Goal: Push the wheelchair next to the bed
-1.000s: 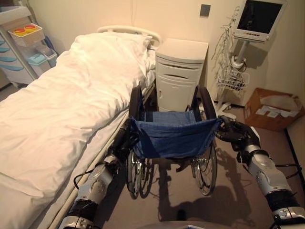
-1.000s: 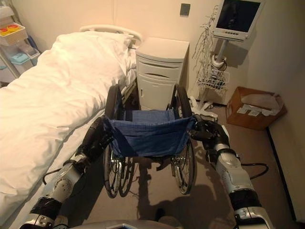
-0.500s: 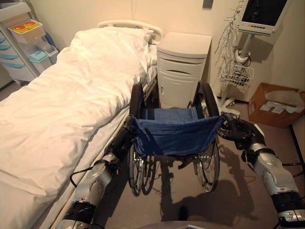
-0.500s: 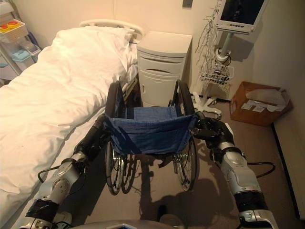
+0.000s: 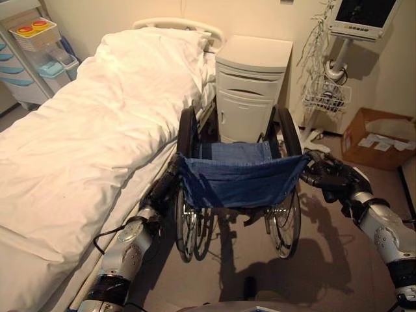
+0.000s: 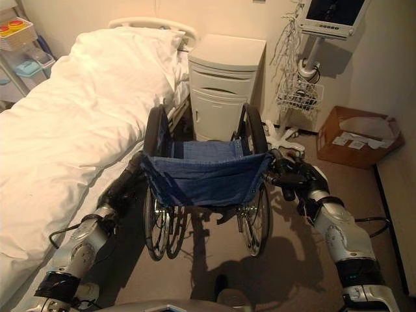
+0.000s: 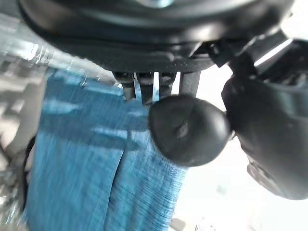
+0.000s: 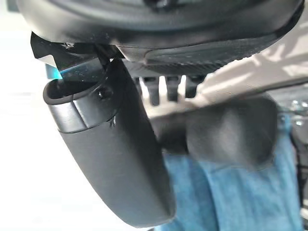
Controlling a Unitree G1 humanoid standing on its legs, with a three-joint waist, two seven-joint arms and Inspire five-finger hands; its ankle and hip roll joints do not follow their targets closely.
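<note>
A wheelchair (image 5: pixel 237 182) with a blue cloth back stands on the floor close beside the white-covered bed (image 5: pixel 84 130), facing a bedside cabinet. My left hand (image 5: pixel 164 188) is at its left push handle, between the chair and the bed's edge. In the left wrist view the fingers are open at the dark handle end (image 7: pixel 188 130). My right hand (image 5: pixel 331 177) is open at the right push handle (image 8: pixel 226 134), with the thumb (image 8: pixel 110 159) laid beside it.
A pale bedside cabinet (image 5: pixel 250 84) stands just ahead of the wheelchair at the bed's head. A monitor on a stand (image 5: pixel 361 13) with a wire basket (image 5: pixel 325 97) and a cardboard box (image 5: pixel 380 136) are on the right. A drawer trolley (image 5: pixel 29 58) stands beyond the bed.
The view has shifted as I advance. The wheelchair has rolled a little forward toward the cabinet, along the bed, with both hands still on its handles.
</note>
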